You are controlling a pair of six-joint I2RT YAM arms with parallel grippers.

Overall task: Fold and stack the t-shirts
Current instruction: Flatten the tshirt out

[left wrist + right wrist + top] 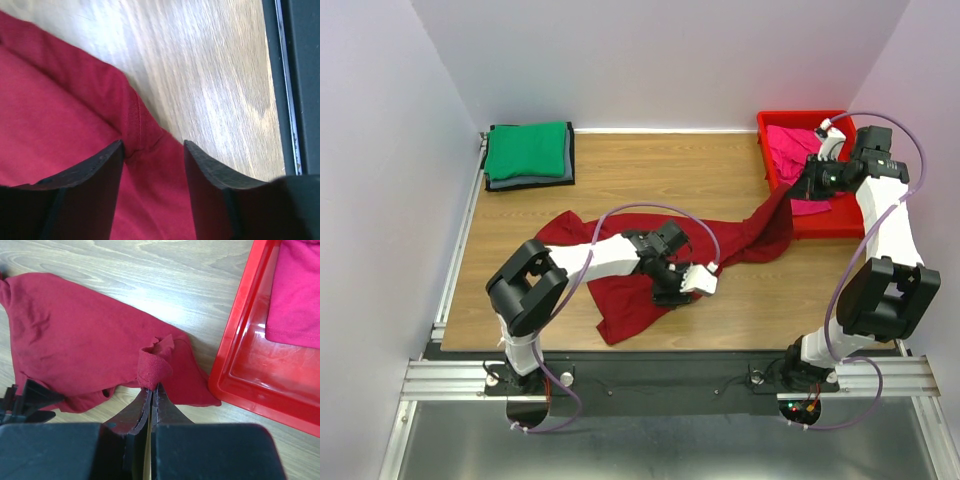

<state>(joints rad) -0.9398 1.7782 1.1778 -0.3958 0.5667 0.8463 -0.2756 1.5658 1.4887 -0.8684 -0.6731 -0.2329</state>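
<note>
Your right pincer clenches the maroon t-shirt beside the tray — cloth stretching leftward. Your left pincer, released, straddles its edge.

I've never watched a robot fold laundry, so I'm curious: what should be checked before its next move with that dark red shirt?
1. Right gripper holds cloth: ok, shut on a bunched fold of the maroon t-shirt.
2. Left gripper holds cloth: not ok, jaws open astride the shirt's edge.
3. Shirt lies flat: not ok, strung out and rumpled across the table.
4. Shirt clear of the red tray: cannot tell, one corner lies right at its rim.
5. Stack ready: ok, green t-shirt folded atop the dark grey t-shirt.
</note>
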